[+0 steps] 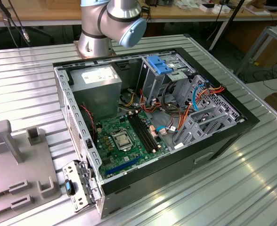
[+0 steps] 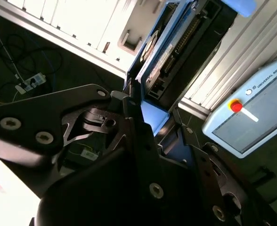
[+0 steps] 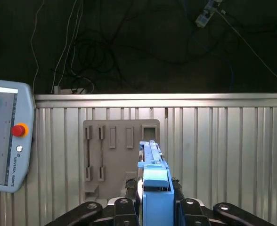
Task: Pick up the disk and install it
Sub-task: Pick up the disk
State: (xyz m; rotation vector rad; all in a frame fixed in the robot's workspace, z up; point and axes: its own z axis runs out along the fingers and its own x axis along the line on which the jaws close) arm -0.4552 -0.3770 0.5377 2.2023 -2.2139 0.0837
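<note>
In both wrist views my gripper [image 3: 153, 202] is shut on the disk [image 3: 152, 181], a grey-metal drive in a bright blue frame. It is held edge-on between the black fingers [image 3: 124, 206]. In the second wrist view the disk [image 2: 169, 44] sticks out beyond the gripper [image 2: 143, 117], its connector edge and label showing. It hangs in the air above the ribbed metal table [image 3: 223, 141], over a grey fixture plate [image 3: 119, 150]. In the exterior view the open computer case [image 1: 214, 141] lies on its side, with its drive bays [image 1: 176, 80] at the far end.
A teach pendant [image 3: 6, 136] lies on the table beside the fixture plate. In the exterior view the arm's base [image 1: 105, 23] stands behind the case, a light-blue ribbed bracket [image 1: 159, 63] tops the bays, orange and blue cables [image 1: 195, 99] cross them, and a grey fixture [image 1: 16, 165] sits at the left.
</note>
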